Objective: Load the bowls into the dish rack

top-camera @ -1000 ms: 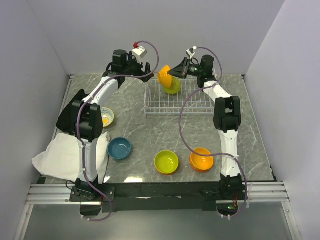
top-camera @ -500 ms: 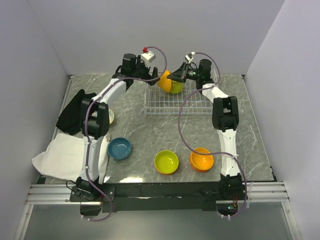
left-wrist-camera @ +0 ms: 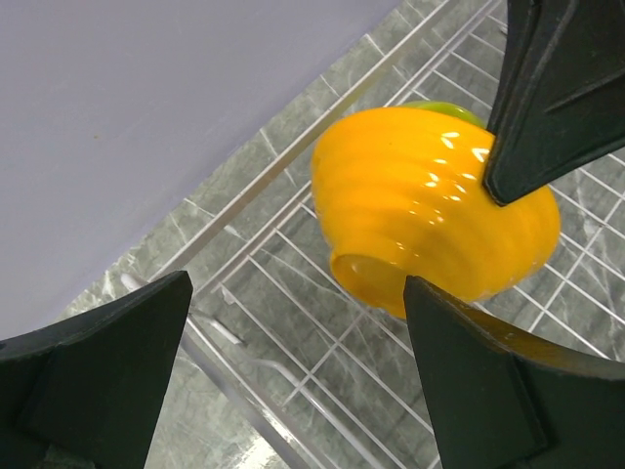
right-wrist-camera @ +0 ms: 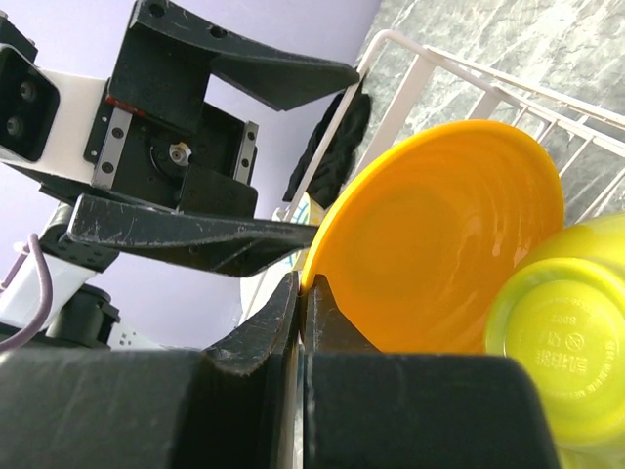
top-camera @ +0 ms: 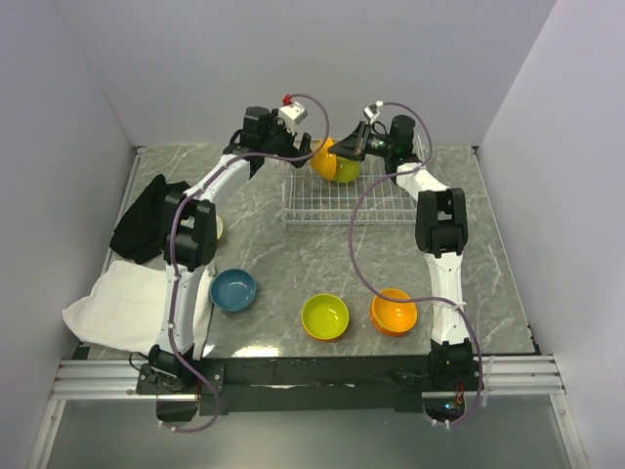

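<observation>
An orange bowl point(top-camera: 325, 159) stands on edge at the back left of the wire dish rack point(top-camera: 352, 203), against a lime green bowl point(top-camera: 344, 173). My right gripper point(top-camera: 344, 149) is shut on the orange bowl's rim point(right-wrist-camera: 439, 244); the lime green bowl point(right-wrist-camera: 562, 362) sits beside it. My left gripper point(top-camera: 304, 148) is open just left of the orange bowl point(left-wrist-camera: 430, 225), whose base faces it; its fingers point(left-wrist-camera: 98, 376) hold nothing. On the table lie a teal-blue bowl point(top-camera: 233, 289), a second lime green bowl point(top-camera: 324, 316) and a second orange bowl point(top-camera: 395, 311). The white patterned bowl point(top-camera: 218, 231) is mostly hidden behind the left arm.
A black cloth point(top-camera: 145, 217) lies at the left and a white cloth point(top-camera: 122, 305) at the front left. The back wall stands close behind the rack. The two grippers are close together over the rack's back left corner.
My left gripper has moved right to the rack's back left corner, close to the orange bowl. The right gripper has shifted slightly with the bowl still in it.
</observation>
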Motion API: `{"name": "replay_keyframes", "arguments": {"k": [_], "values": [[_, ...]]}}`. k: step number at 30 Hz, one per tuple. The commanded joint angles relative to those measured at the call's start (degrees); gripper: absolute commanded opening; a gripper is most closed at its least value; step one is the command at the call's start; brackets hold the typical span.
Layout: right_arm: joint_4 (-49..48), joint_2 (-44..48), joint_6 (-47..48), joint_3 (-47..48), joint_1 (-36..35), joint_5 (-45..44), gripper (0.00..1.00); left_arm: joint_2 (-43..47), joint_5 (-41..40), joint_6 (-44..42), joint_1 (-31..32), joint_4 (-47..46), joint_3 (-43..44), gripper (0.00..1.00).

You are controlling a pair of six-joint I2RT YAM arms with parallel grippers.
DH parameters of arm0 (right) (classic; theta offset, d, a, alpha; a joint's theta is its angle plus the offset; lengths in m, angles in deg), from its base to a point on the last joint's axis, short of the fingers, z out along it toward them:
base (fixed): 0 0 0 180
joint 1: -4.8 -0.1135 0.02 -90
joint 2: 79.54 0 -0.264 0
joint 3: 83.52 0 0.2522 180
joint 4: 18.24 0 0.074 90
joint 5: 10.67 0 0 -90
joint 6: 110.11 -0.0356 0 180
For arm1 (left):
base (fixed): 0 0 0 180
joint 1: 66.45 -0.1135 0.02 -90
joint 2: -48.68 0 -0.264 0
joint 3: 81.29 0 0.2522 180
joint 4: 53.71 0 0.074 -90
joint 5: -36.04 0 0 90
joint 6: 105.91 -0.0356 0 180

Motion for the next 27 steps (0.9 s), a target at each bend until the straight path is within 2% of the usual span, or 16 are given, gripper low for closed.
{"name": "replay_keyframes", "arguments": {"k": [1, 10, 15, 19, 24, 26, 27], "values": [[-1.2, 0.3, 1.5, 2.7, 0.6, -0.4, 0.0, -1.1, -0.7, -1.2, 0.2, -3.0, 1.8, 0.97], [0.4, -1.0, 3.0, 3.7, 1.3, -0.6, 0.0, -4.1, -1.7, -4.6, 1.8, -2.4, 4.1, 0.97], [2.0, -1.0, 4.0, 3.6, 1.7, -1.0, 0.01, -4.8, -1.2, -3.3, 2.1, -3.0, 4.6, 0.98], [3.9, -0.5, 4.9, 3.8, 1.9, -1.9, 0.2, -5.2, -1.5, -3.1, 2.3, -5.9, 5.0, 0.98], [8.4, 1.4, 9.0, 4.6, 3.5, -2.4, 0.35, -7.3, -1.7, -2.7, 2.8, -7.4, 7.2, 0.99], [10.4, 2.5, 10.9, 4.5, 4.7, -2.4, 0.46, -8.7, -1.8, -1.9, 3.4, -8.1, 8.6, 0.99], [11.3, 3.8, 11.9, 4.4, 5.0, -2.4, 0.55, -9.1, -1.8, -1.8, 3.5, -8.7, 8.9, 0.98]]}}
